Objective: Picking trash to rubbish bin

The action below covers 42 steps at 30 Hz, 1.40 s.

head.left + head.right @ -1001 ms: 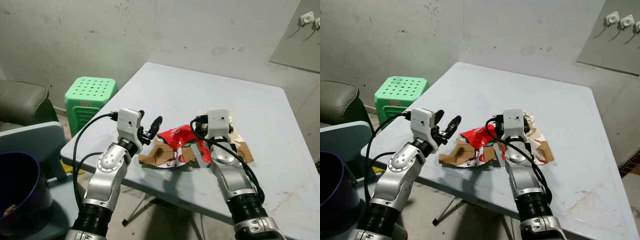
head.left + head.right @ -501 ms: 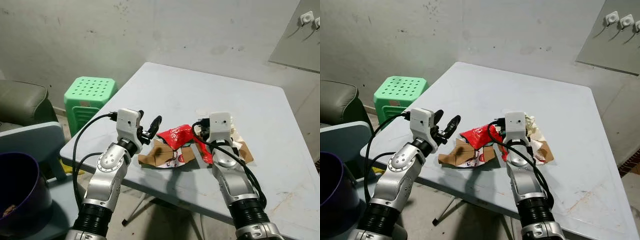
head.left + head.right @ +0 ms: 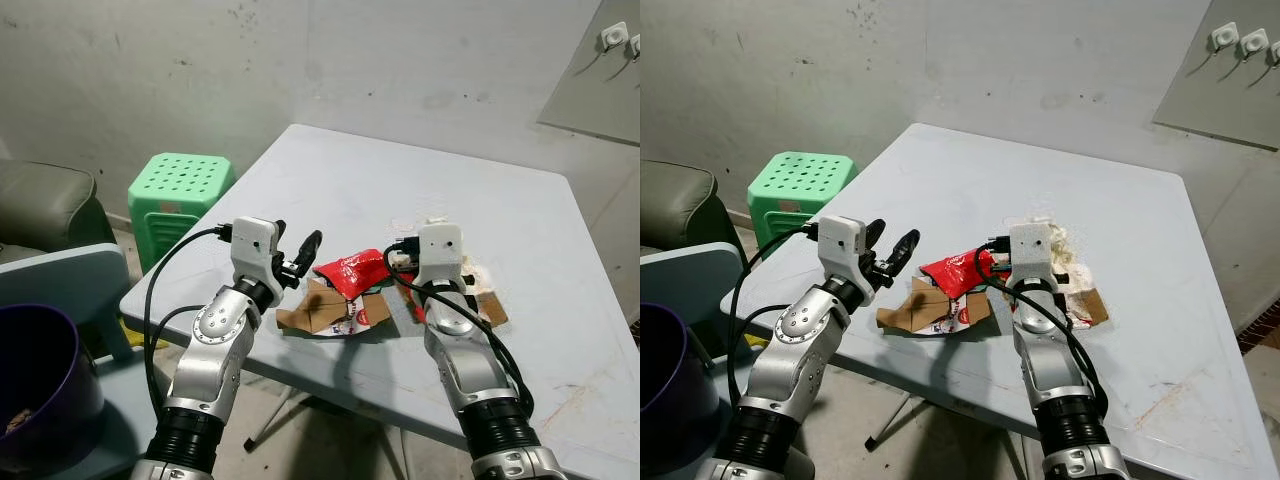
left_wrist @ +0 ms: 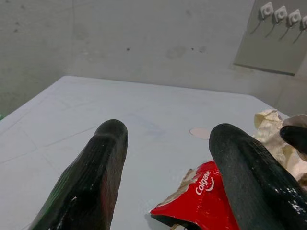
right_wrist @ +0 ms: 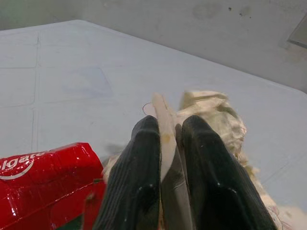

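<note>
A heap of trash lies near the table's front edge: a red Colgate box (image 3: 352, 272), flat brown cardboard (image 3: 320, 310) and crumpled beige paper (image 3: 1068, 248). My right gripper (image 5: 168, 125) sits over the right side of the heap, shut on a thin pale piece of paper that stands up between its fingers. The beige paper (image 5: 211, 108) lies just beyond it and the red box (image 5: 43, 177) beside it. My left gripper (image 3: 297, 240) hovers open just left of the heap, with the red box (image 4: 201, 196) below its fingers and nothing between them.
The pale blue table (image 3: 400, 180) stands against a grey wall. A dark purple bin (image 3: 35, 385) sits at the lower left, beside a blue-grey seat (image 3: 60, 280). A green plastic stool (image 3: 180, 190) and a dark cushion (image 3: 45, 205) are further back.
My right wrist has shifted slightly right and away from the red box, taking the pale paper with it. The left arm has stayed where it was.
</note>
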Motion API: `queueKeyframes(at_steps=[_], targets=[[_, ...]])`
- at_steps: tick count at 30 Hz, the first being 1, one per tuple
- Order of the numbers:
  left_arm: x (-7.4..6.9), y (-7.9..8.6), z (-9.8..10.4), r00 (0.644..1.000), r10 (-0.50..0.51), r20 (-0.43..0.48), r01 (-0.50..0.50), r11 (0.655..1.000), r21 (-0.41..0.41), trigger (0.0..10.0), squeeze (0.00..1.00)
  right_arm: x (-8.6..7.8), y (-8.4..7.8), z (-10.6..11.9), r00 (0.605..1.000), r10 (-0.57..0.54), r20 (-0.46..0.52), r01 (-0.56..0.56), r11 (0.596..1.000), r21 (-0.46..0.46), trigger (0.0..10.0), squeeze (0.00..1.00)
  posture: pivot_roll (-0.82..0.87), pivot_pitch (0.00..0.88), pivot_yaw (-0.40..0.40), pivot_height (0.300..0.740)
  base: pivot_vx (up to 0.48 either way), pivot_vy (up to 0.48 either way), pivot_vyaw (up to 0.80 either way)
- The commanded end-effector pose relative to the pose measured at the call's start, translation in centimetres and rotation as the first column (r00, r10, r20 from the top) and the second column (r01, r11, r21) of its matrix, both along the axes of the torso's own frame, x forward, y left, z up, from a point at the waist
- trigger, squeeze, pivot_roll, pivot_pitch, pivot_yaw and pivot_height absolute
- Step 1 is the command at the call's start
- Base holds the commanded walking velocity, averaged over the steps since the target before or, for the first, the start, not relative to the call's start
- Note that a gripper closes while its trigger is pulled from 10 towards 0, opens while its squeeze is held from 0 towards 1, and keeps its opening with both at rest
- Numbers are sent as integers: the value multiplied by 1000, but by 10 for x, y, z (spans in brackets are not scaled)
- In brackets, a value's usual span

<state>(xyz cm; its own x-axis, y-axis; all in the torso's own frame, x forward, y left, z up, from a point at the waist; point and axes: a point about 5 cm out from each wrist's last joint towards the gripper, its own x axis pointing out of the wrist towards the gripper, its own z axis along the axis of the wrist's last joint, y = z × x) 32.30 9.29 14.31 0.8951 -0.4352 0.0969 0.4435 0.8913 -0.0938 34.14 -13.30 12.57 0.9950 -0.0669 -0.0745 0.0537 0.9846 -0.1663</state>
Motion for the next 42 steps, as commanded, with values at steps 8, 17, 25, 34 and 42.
queueKeyframes(at_steps=[8, 17, 25, 34, 42], targets=[[2, -2, 7, 1000, 5, 16, -5, 1000, -10, 10000, 0, -8, -9, 9, 999, -28, 14, 28, 999, 34, 0, 0, -15, 0, -73, 740, 0, 0, 0], [4, -2, 10, 1000, 9, 23, -8, 1000, -17, 10000, 0, -24, -22, 23, 998, -56, 25, 51, 985, 163, 0, 0, -19, 0, -69, 740, 0, 0, 0], [7, -6, 15, 999, -24, 35, 25, 999, -34, 10000, 0, -38, -24, 44, 980, 120, 158, -176, 891, 419, 10000, 0, -32, 0, -56, 740, 0, 0, 0], [11, 0, 30, 993, -91, 73, 96, 993, -66, 10000, 0, -39, -22, 59, 926, 242, 289, -361, 793, 491, 10000, 0, -23, 0, -52, 740, 0, 0, 0], [15, 8, 37, 994, -77, 77, 86, 990, -111, 10000, 0, -36, -24, 60, 910, 260, 322, -394, 783, 482, 10000, 0, -11, 0, -52, 740, 0, 0, 0]])
